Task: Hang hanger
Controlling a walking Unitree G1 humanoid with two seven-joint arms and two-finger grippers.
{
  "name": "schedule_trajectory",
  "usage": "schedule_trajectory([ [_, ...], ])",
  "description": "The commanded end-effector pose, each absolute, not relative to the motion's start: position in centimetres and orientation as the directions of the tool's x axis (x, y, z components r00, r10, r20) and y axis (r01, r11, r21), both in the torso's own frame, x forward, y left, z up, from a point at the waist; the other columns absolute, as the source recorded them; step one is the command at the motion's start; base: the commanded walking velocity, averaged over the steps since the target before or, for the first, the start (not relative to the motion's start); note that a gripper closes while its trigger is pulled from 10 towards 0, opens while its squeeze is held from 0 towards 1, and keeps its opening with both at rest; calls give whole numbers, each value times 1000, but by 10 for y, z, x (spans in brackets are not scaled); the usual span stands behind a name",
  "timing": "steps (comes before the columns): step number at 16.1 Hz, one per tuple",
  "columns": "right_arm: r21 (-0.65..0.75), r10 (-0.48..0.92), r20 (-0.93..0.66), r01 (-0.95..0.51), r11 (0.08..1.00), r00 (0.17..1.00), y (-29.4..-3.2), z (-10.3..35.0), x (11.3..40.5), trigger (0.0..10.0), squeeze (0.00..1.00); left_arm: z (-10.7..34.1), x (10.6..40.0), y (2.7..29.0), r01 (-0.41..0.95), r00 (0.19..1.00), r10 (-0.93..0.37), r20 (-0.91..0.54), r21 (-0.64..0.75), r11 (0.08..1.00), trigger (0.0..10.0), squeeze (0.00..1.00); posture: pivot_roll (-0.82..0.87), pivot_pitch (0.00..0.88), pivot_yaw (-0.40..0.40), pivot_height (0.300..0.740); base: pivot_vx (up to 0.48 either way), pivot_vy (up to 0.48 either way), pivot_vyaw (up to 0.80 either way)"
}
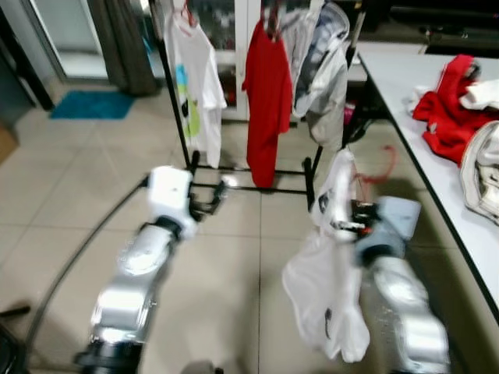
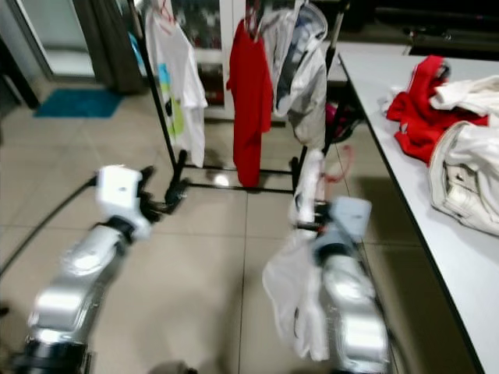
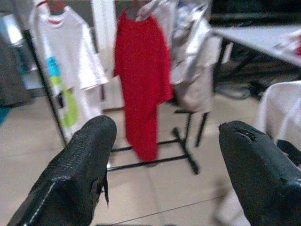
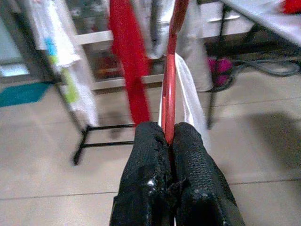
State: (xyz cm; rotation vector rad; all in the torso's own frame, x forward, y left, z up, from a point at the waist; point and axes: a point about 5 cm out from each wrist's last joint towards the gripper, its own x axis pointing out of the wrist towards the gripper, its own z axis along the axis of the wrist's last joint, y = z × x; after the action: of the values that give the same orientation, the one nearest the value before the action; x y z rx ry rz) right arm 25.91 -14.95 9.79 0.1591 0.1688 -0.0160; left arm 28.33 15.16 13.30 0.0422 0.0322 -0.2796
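Observation:
My right gripper (image 4: pixel 169 136) is shut on a red hanger (image 4: pixel 169 84) that carries a white garment (image 1: pixel 327 296), which droops toward the tiled floor beside my right arm. The hanger's red hook (image 1: pixel 382 167) shows blurred above the gripper (image 1: pixel 352 226). Ahead stands a black clothes rack (image 1: pixel 249 187) with a white printed T-shirt (image 1: pixel 195 86), a red shirt (image 1: pixel 267 93) and a grey-white jacket (image 1: pixel 323 70) hanging on it. My left gripper (image 3: pixel 164 160) is open and holds nothing, raised in front of the rack's left side (image 1: pixel 209 201).
A white table (image 1: pixel 413 86) with a dark edge runs along the right, holding red clothing (image 1: pixel 452 117) and a white garment (image 1: pixel 483 171). A teal mat (image 1: pixel 92 104) lies by the door at far left. A dark cable (image 1: pixel 78 257) curves over the floor.

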Motion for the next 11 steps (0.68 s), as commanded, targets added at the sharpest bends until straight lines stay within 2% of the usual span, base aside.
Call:
schedule_trajectory([
  [1,144,-31,-139,52,988,990,-159,105,260,10000,0,135,283,143,303,953,-302,-24,26,953,10000,0,33,67,14,740,345,0,0],
  [11,144,-31,-139,52,988,990,-159,105,260,10000,0,135,283,143,303,953,-302,-24,26,953,10000,0,33,67,14,740,345,0,0],
])
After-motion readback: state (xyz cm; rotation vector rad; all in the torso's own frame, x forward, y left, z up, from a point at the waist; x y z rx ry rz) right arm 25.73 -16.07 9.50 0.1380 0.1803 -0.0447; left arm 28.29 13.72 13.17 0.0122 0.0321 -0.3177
